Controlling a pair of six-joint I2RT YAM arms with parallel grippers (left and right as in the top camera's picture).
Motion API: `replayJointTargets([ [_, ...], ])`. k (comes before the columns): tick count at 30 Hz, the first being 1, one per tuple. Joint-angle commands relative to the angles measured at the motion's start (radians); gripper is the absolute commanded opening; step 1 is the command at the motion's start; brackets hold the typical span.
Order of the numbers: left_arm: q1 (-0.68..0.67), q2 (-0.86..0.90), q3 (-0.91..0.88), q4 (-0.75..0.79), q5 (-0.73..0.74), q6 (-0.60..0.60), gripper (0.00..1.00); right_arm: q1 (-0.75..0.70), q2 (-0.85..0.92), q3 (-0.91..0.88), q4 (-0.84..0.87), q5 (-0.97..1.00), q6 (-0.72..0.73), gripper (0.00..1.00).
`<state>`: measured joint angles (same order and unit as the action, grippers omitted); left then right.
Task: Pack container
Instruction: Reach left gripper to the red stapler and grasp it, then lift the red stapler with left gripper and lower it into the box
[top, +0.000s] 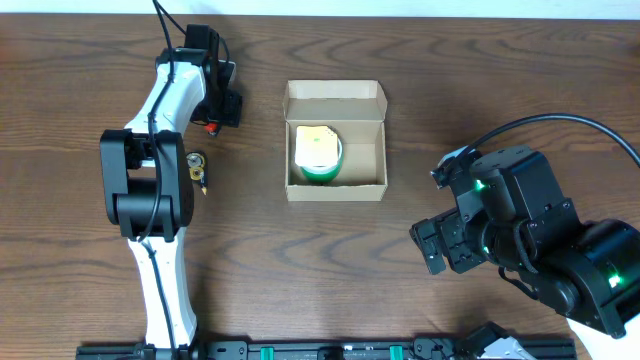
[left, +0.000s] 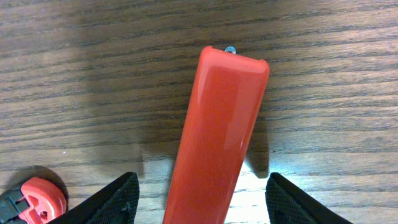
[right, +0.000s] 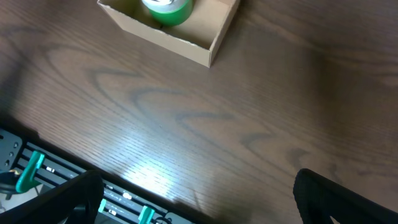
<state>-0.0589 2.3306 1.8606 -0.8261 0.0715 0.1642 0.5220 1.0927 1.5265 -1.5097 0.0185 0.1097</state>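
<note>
Overhead, the container (top: 336, 140) sits open near the middle of the dark wood counter (top: 300, 280), its flap lid folded back on the far side; a green tape roll (top: 318, 153) with a pale yellow top stands inside against the left wall, and the right part of the floor is bare cardboard. The left claw (top: 222, 108) hangs over the counter to the left of the container and apart from it, with a bit of red showing just beneath it; the right claw (top: 432, 245) is low on the right, well apart from the container.

From the left wrist, a long red object (left: 214, 137) lies flat on the wood and runs away from the camera, with a small metal tip at its far end; the two black fingers (left: 118, 199) stand wide apart on either side of it and neither one touches it; a small red-and-black piece (left: 34, 199) lies at the lower left corner.

From the right wrist, the fingers (right: 62, 199) are spread wide with nothing between them but bare wood; the container shows at the top edge with the green roll inside; a black rail (right: 37, 168) with green clips runs along the near edge of the counter.
</note>
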Motion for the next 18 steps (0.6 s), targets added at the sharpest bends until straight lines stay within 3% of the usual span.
replayJointTargets([
  [1, 0.005, 0.033, 0.006, -0.006, 0.008, -0.016, 0.65, -0.005, 0.000, -0.002, -0.002, 0.007, -0.014, 0.99],
  [7, 0.005, 0.037, 0.006, -0.007, 0.007, -0.016, 0.59, -0.005, 0.000, -0.002, -0.002, 0.007, -0.014, 0.99],
  [15, 0.005, 0.036, 0.008, -0.016, 0.006, -0.058, 0.29, -0.005, 0.000, -0.002, -0.001, 0.007, -0.014, 0.99],
  [18, 0.005, 0.033, 0.016, -0.035, 0.006, -0.065, 0.23, -0.005, 0.000, -0.002, -0.002, 0.007, -0.014, 0.99],
])
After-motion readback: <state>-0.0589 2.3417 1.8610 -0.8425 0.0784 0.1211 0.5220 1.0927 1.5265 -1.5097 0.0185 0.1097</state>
